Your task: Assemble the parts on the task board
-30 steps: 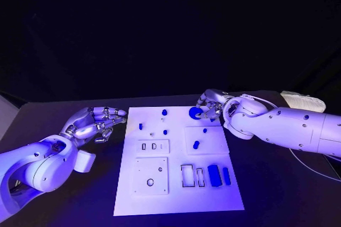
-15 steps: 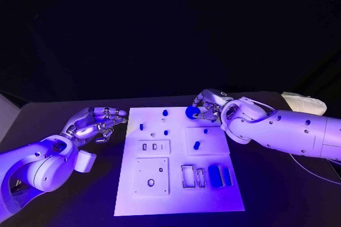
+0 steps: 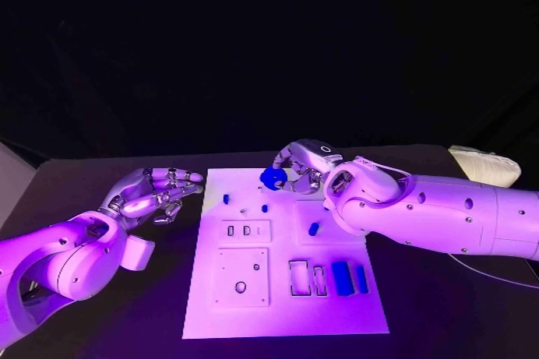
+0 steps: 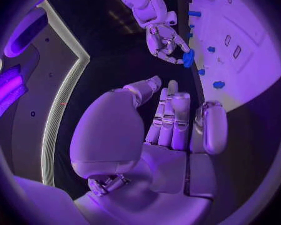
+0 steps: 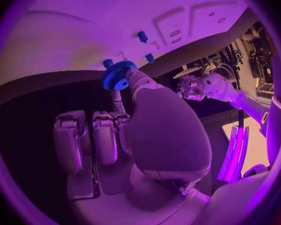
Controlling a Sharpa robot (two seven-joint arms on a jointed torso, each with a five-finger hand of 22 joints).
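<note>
One blue gear [image 3: 273, 177] pinched at our right hand [image 3: 299, 169] fingertips [image 5: 133, 77], held over the task board [image 3: 283, 308] far edge, our left hand [image 3: 152, 194] beside the board, fingers seemingly loosely apart, holding nothing.

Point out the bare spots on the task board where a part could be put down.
The near strip of the task board, below the square plate and the slot row, is bare. So is the board's left margin beside the left hand. The far end is crowded: small blue pegs stand there and the right hand holds a blue gear over it.
</note>
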